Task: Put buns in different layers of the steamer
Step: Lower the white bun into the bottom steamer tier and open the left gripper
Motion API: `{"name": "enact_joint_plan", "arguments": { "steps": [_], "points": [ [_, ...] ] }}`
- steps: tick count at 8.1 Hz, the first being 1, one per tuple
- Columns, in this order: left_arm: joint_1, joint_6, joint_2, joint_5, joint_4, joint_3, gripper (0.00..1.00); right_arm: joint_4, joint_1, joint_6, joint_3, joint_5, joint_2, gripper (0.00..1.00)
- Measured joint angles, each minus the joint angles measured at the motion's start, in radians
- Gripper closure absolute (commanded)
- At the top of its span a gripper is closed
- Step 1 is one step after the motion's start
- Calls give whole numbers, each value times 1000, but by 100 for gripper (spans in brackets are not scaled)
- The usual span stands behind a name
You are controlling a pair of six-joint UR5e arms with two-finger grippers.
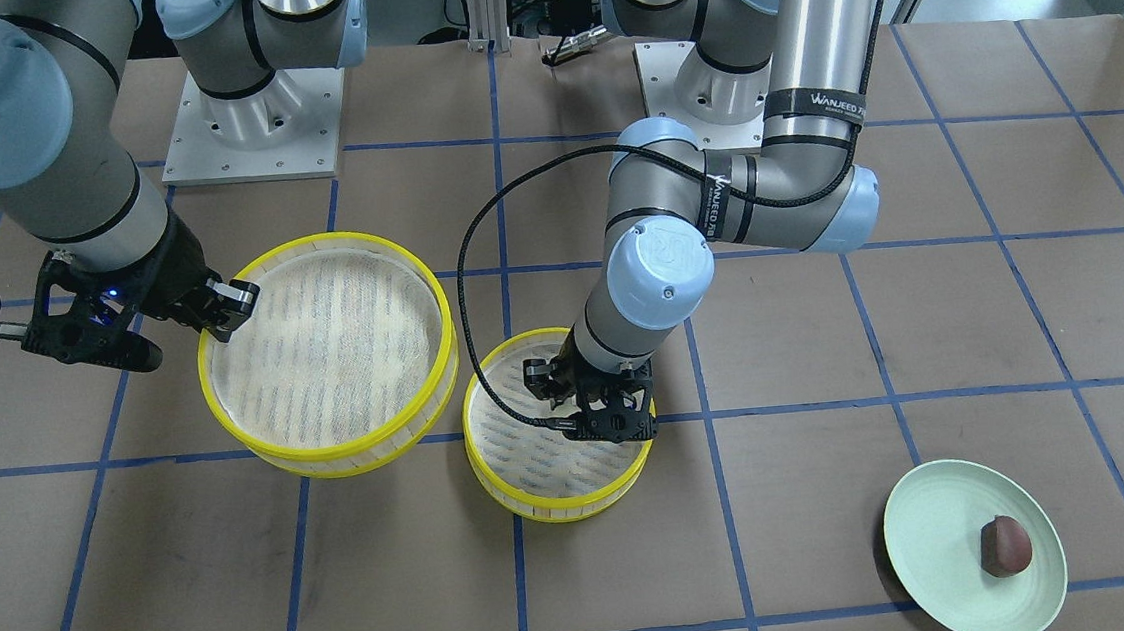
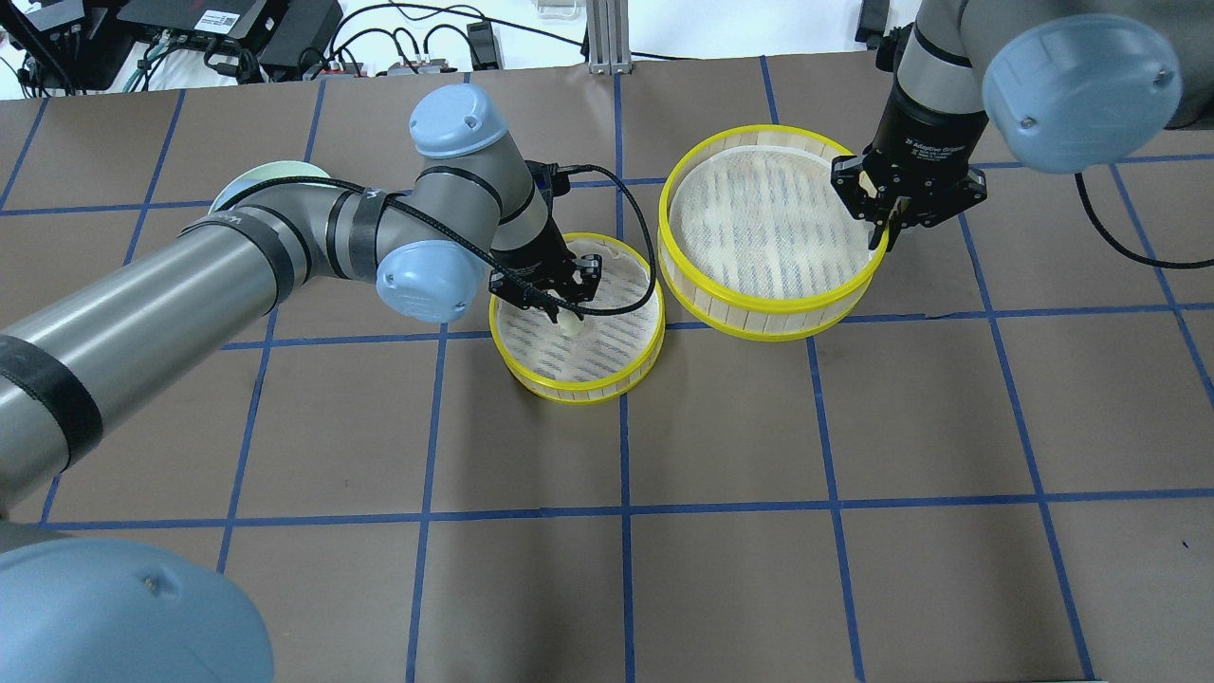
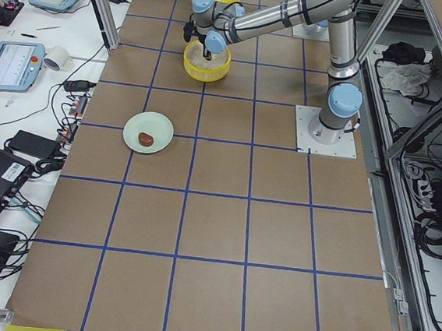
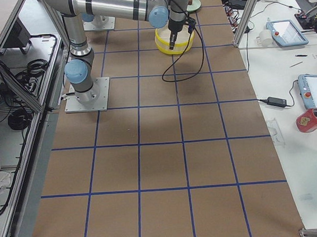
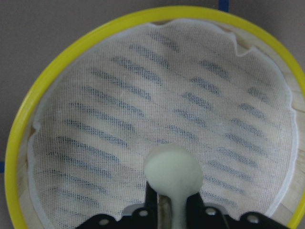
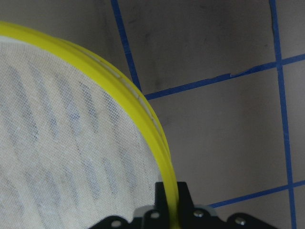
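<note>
My left gripper (image 2: 566,316) is opening to let go of the cream-white bun (image 5: 172,172) low over the white liner inside one yellow-rimmed steamer layer (image 2: 531,375) that stands on the table. The bun also shows in the overhead view (image 2: 573,326). My right gripper (image 2: 888,230) is shut on the yellow rim of a second, empty layer (image 2: 759,313), which looks raised off the table; in the right wrist view the fingers (image 6: 162,198) pinch that rim (image 6: 143,114). The dark reddish-brown bun (image 1: 1003,546) lies on the pale green plate (image 1: 930,527), far from both grippers.
The two layers sit side by side, almost touching, near the table's middle (image 1: 460,364). The arm bases (image 1: 251,129) stand at the robot's side of the brown, blue-taped table. The left arm's black cable (image 1: 463,273) loops over the gap between the layers.
</note>
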Motion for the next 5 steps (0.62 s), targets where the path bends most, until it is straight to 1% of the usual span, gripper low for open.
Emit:
{"name": "enact_joint_plan", "arguments": {
  "steps": [5],
  "points": [
    [0, 1, 33, 11, -2, 8, 0, 8, -34, -5, 3, 3, -3, 100]
  ]
}}
